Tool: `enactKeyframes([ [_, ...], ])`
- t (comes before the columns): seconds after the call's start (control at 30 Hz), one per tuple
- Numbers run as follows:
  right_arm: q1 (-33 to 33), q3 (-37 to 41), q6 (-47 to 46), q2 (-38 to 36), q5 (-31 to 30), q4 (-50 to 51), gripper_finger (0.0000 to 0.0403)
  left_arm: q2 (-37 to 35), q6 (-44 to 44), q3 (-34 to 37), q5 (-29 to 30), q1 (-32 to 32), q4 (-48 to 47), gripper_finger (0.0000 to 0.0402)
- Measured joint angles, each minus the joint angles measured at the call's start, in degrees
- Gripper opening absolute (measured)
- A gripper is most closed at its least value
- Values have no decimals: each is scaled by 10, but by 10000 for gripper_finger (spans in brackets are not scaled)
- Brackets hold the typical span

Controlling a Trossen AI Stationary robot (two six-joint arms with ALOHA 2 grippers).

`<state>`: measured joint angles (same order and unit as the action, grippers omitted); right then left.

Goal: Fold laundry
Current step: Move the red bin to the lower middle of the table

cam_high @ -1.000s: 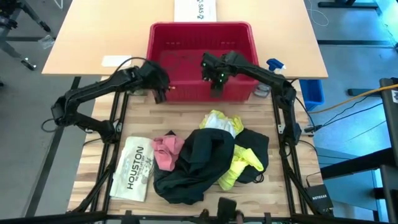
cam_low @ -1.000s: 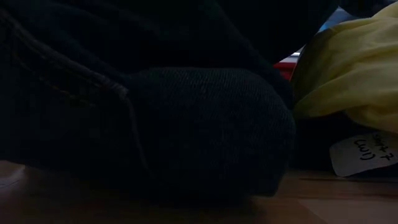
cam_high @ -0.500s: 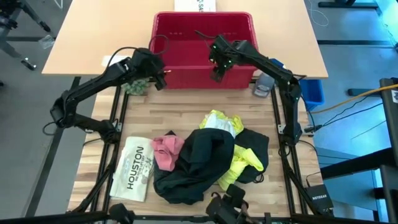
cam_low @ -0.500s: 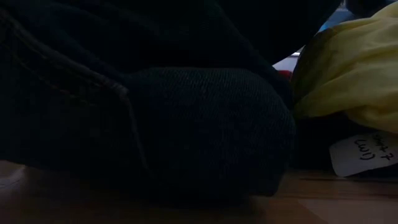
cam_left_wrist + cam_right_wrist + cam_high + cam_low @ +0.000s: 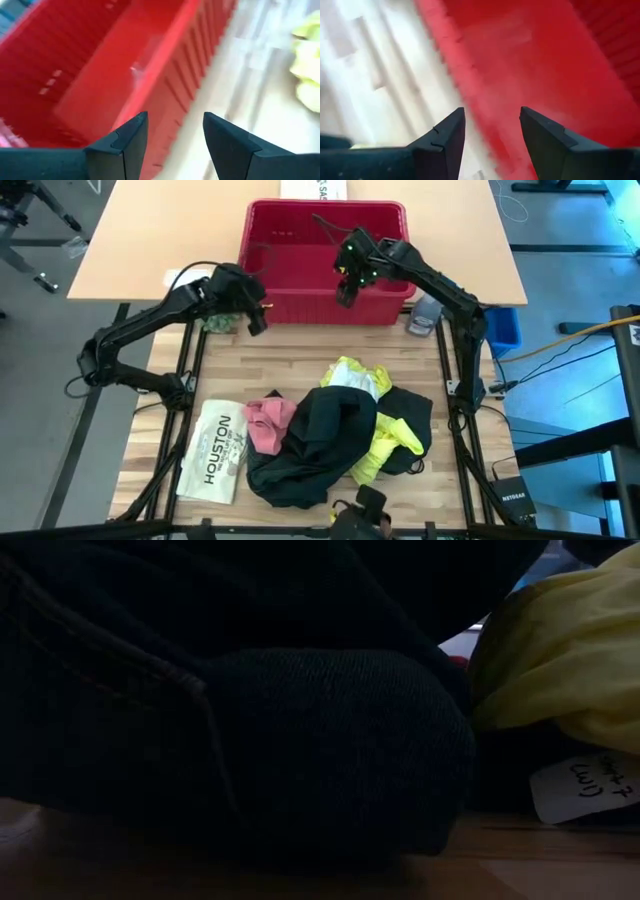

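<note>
The laundry lies in a heap on the near half of the table. It is made up of black trousers (image 5: 318, 448) (image 5: 250, 740), a yellow T-shirt (image 5: 388, 442) (image 5: 565, 650), a pink cloth (image 5: 268, 423) and a bit of white cloth (image 5: 352, 378). The red basket (image 5: 300, 305) stands at the far side. My left gripper (image 5: 254, 323) (image 5: 172, 140) hovers open by the basket's near left corner. My right gripper (image 5: 344, 293) (image 5: 492, 135) hovers open over its near wall (image 5: 470, 90). Neither has anything between its fingers.
A flat white item printed HOUSTON (image 5: 215, 452) lies at the near left. A clear spray bottle with a blue top (image 5: 428, 308) stands right of the basket and something green (image 5: 213, 323) left of it. Bare wood shows between basket and heap.
The red basket has slid toward the table's far edge, and both grippers went that way with it. Since then both grippers have risen above its near wall, the right one more, and tipped. The gap between their fingers has stayed the same. The laundry heap has not moved.
</note>
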<state>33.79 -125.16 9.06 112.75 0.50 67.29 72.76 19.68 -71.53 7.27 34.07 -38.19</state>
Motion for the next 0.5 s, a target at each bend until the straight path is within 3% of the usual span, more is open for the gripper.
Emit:
enactKeyframes([
  [0.13,-14,1,0,1,24,54,146,11,2,0,-12,-5,-10,145],
  [0.33,-32,12,9,3,48,78,17,30,-2,0,-51,3,-20,15],
  [0.5,-20,28,6,4,46,69,16,63,4,0,-54,27,-16,3],
])
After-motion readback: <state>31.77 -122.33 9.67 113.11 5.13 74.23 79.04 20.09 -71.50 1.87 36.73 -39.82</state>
